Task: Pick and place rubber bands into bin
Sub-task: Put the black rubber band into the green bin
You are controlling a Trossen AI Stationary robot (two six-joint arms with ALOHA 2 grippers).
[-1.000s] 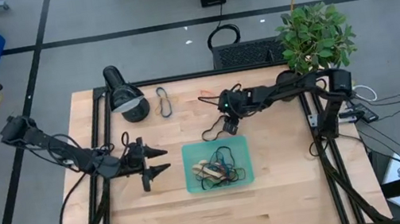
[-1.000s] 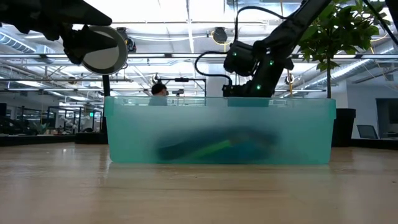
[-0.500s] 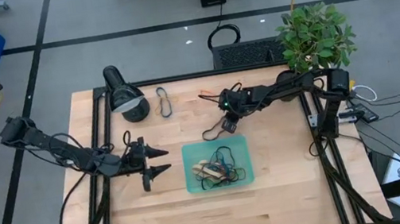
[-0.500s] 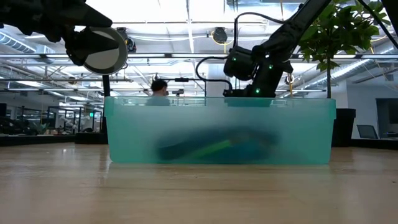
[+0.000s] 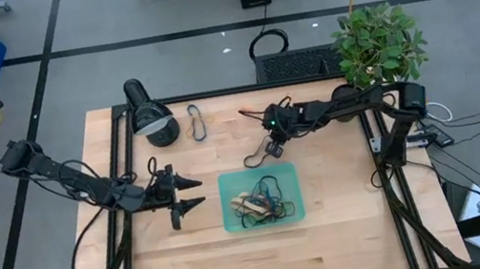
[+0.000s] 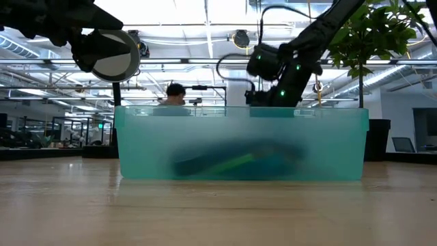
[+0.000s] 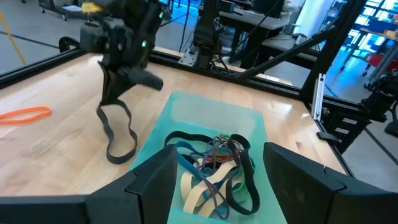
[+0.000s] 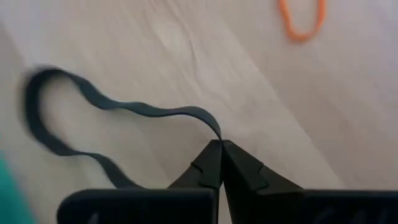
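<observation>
R gripper [image 5: 270, 148] clenched on dark rubber band [image 7: 118, 134], which dangles just above the bin's top edge in high view; carry goes down-frame.

Teal bin [image 5: 225, 187] holds tangled rubber bands [image 5: 264, 203]; dark band [image 7: 118, 134] dangles beside it.

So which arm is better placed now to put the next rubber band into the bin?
The right one. The right gripper is already shut on a dark rubber band, lifted just beside the bin. The left gripper is open and holds nothing.
</observation>
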